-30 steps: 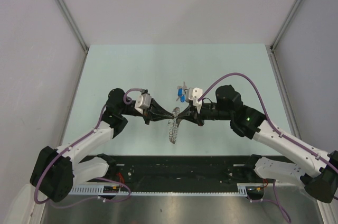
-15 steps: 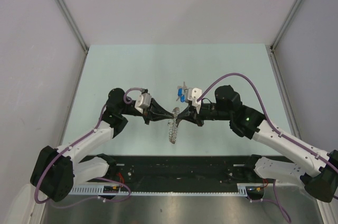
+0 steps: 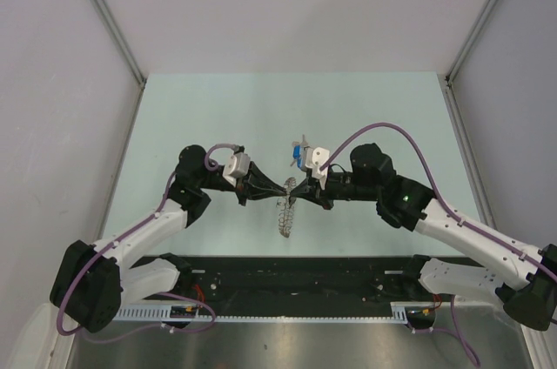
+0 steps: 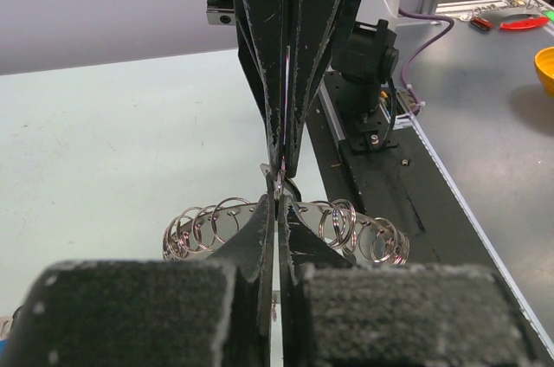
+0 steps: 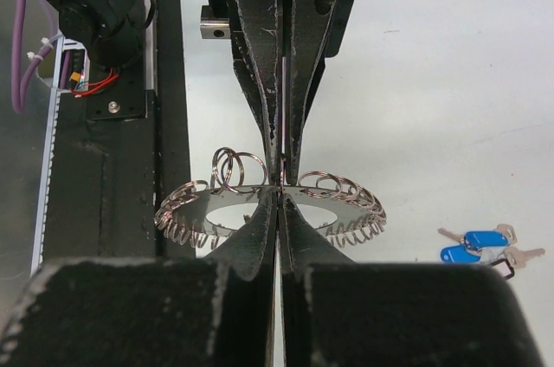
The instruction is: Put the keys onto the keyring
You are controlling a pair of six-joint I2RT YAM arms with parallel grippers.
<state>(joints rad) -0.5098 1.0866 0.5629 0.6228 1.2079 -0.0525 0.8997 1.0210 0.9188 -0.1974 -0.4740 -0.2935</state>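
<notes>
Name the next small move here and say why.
Probably open the right gripper and move it toward the keys: both it and the left gripper are shut on the keyring, while the keys lie untouched on the table.

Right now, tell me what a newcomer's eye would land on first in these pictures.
The black left gripper and right gripper meet tip to tip over the middle of the pale green table, both shut on the silvery donut-shaped keyring fringed with wire loops. Just beyond the right gripper, the small metal keys with blue plastic heads lie on the table, not yet on the ring.
</notes>
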